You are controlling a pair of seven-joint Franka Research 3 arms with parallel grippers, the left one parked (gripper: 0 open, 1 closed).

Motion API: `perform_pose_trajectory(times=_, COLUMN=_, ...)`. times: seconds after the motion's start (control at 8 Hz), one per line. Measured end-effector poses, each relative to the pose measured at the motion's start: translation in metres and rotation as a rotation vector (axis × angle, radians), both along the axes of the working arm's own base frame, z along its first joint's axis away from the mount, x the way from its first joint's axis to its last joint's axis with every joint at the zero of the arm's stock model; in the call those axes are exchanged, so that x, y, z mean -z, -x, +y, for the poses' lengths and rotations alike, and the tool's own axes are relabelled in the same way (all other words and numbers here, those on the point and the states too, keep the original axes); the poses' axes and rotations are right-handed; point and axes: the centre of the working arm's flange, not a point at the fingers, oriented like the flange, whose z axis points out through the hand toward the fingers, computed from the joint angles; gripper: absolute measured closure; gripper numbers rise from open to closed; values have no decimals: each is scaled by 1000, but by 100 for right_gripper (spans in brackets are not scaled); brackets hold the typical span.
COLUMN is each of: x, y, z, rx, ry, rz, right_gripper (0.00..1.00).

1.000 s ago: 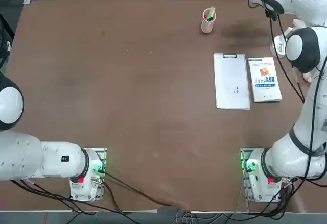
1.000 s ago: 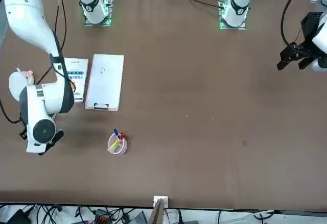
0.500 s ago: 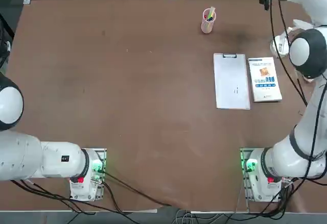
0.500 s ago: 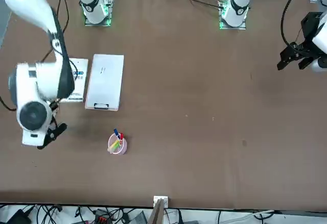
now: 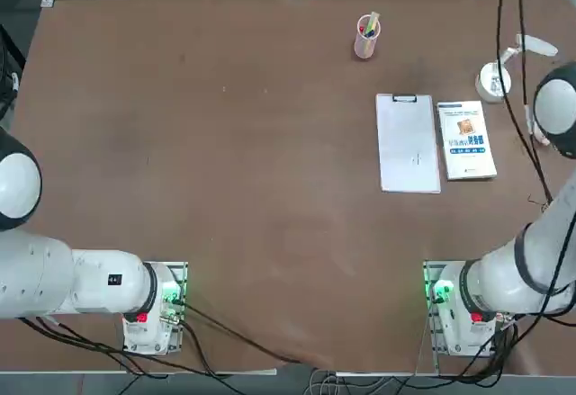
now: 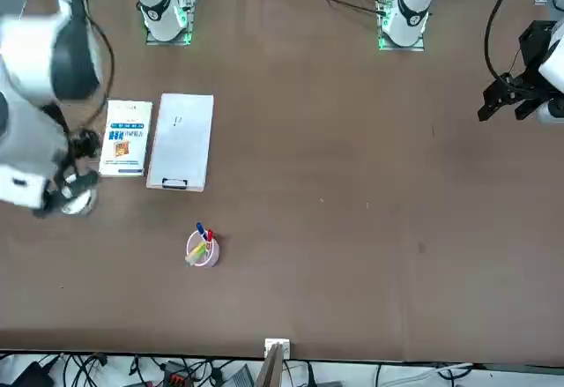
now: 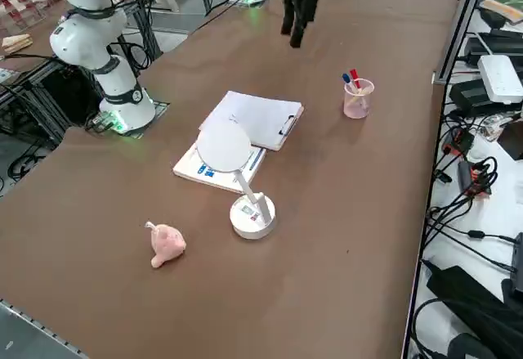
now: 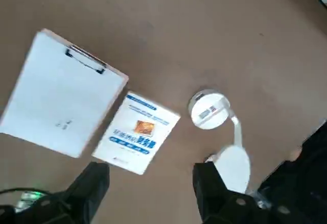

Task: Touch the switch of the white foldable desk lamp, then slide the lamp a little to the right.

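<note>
The white foldable desk lamp stands near the table's right edge, just beyond the book, with its round base (image 5: 492,80) on the table and its flat head (image 5: 536,46) held out on a thin arm. It also shows in the side view (image 7: 252,216) and the wrist view (image 8: 207,110). The switch does not stand out from the base's top. My right gripper (image 7: 292,28) hangs high above the table, well clear of the lamp. Its fingers (image 8: 95,183) are spread wide, open and holding nothing. In the front view my right arm is a blur over the lamp.
A blue-and-white book (image 5: 465,139) and a white clipboard (image 5: 408,141) lie side by side left of the lamp. A pink pen cup (image 5: 366,37) stands farther back. A pink pig figurine (image 7: 167,244) sits near the table's right edge, close to the lamp.
My right arm has swung up. Its wrist has moved aside in the top view and the lamp now shows there. The lamp has not visibly moved.
</note>
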Motion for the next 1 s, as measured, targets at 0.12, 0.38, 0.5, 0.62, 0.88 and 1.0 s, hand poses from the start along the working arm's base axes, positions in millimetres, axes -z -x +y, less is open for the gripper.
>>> perform_pose_trajectory(times=0.12, x=-31, y=19, z=3, rx=62, ry=-23, rz=-36, right_gripper=0)
perform_pose_trajectory(times=0.38, x=-80, y=61, z=8, rx=196, ry=-118, rz=-89, right_gripper=0)
perform_pose_trajectory(times=0.5, x=-97, y=82, z=7, rx=262, ry=-158, rz=-107, right_gripper=0)
perform_pose_trajectory(times=0.62, x=-109, y=100, z=6, rx=322, ry=-179, rz=-123, right_gripper=0)
perform_pose_trajectory(times=0.88, x=-123, y=123, z=9, rx=464, ry=-209, rz=-161, right_gripper=1)
perform_pose_trajectory(times=1.0, x=-126, y=124, z=10, rx=494, ry=-221, rz=-189, right_gripper=1)
